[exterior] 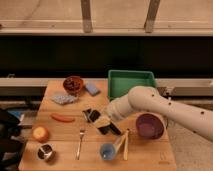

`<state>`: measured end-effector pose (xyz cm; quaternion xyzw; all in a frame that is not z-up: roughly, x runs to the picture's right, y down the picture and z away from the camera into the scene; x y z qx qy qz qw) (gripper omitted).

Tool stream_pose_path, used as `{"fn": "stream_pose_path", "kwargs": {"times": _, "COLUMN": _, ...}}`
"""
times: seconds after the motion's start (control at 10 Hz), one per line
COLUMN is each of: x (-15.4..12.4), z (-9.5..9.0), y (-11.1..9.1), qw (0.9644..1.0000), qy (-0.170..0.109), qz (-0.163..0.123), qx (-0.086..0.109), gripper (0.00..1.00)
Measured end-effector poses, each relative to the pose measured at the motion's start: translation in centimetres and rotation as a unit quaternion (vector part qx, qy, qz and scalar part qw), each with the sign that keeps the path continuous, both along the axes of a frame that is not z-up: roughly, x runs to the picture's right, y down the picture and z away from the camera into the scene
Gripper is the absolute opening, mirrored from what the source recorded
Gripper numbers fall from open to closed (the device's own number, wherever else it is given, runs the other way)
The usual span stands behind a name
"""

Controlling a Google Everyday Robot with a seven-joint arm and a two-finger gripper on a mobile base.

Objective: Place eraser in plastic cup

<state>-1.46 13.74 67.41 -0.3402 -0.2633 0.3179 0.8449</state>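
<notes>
Hovering above the plastic cup (107, 150), claw (103, 125) grips the eraser (114, 128).

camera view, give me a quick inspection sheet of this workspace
surface: wooden table, crowded
job's things: small light-blue plastic cup near front edge; dark bar-shaped eraser at the gripper
clutter: green bin, purple bowl, metal fork, orange fruit, shiny metal cup, red sausage-shaped item, dark red bowl
grippers: gripper shut, above table centre, behind the cup
cables: nothing seen
surroundings: dark wall, ledge behind
</notes>
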Motion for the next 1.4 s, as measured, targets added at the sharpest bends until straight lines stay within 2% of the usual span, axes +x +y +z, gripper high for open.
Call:
{"fn": "stream_pose_path", "kwargs": {"times": 0.4, "x": 1.0, "z": -0.9, "y": 0.7, "qw": 1.0, "qy": -0.007, "qz": -0.006, "qx": -0.004, "gripper": 0.06}}
{"fn": "stream_pose_path", "kwargs": {"times": 0.9, "x": 1.8, "z": -2.2, "y": 3.3, "qw": 0.9998, "qy": -0.003, "qz": 0.017, "qx": 0.004, "gripper": 0.06}}
{"fn": "stream_pose_path", "kwargs": {"times": 1.4, "x": 2.3, "z": -1.7, "y": 6.1, "qw": 0.9991, "qy": -0.002, "qz": 0.041, "qx": -0.008, "gripper": 0.06}}
